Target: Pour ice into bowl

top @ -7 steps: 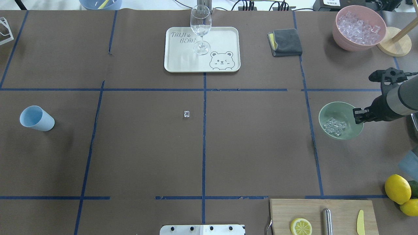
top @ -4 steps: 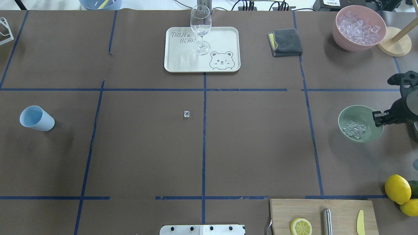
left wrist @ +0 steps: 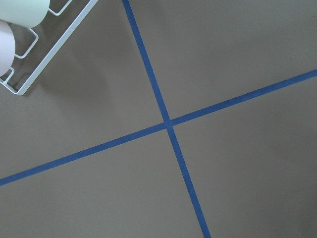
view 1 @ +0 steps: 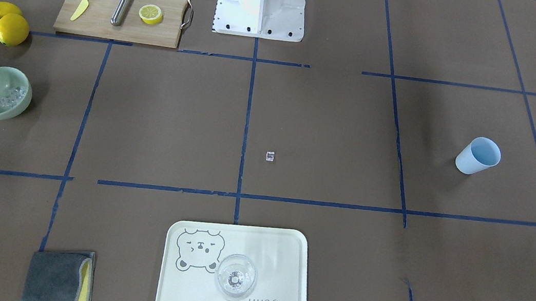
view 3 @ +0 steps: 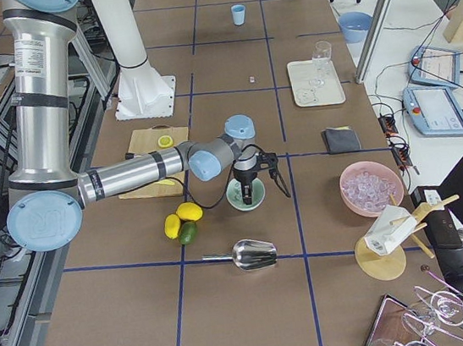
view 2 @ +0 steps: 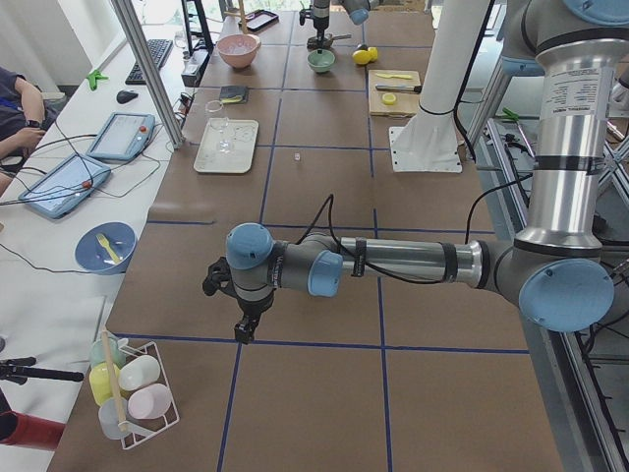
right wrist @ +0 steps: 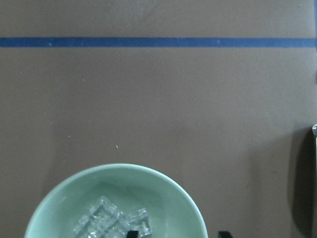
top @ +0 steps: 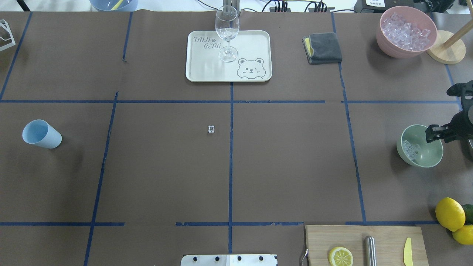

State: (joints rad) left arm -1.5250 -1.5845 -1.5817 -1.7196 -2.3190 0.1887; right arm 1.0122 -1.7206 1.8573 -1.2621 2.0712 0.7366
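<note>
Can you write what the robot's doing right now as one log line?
right tool: opening at bowl rim | ice: in bowl | left tool: far off, state unclear

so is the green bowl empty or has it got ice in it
Not empty: a small heap of ice lies inside the bowl, well below its rim.

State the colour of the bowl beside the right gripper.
The bowl is pale mint green, unpatterned; the right wrist-mounted view shows it best.
</note>
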